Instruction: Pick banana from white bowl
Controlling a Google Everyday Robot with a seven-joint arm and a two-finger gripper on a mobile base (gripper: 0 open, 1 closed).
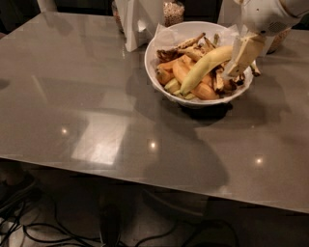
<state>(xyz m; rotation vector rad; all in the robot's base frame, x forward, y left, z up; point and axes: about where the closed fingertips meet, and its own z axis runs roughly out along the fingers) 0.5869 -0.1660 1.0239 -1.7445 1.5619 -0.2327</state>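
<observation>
The banana is long, curved and pale yellow-green. It lies slantwise on top of the pile in the white bowl, its upper end pointing right. The bowl stands at the back right of the grey table, lined with white paper, and also holds orange-yellow pieces and brown peel strips. My gripper reaches down from the upper right over the right side of the bowl. It is above the banana's upper right end. Whether it touches the banana is unclear.
A white upright object and a jar of grains stand just behind the bowl on the left. Another container stands at the right, behind my arm. The table's front edge runs across the lower frame, with cables on the floor below.
</observation>
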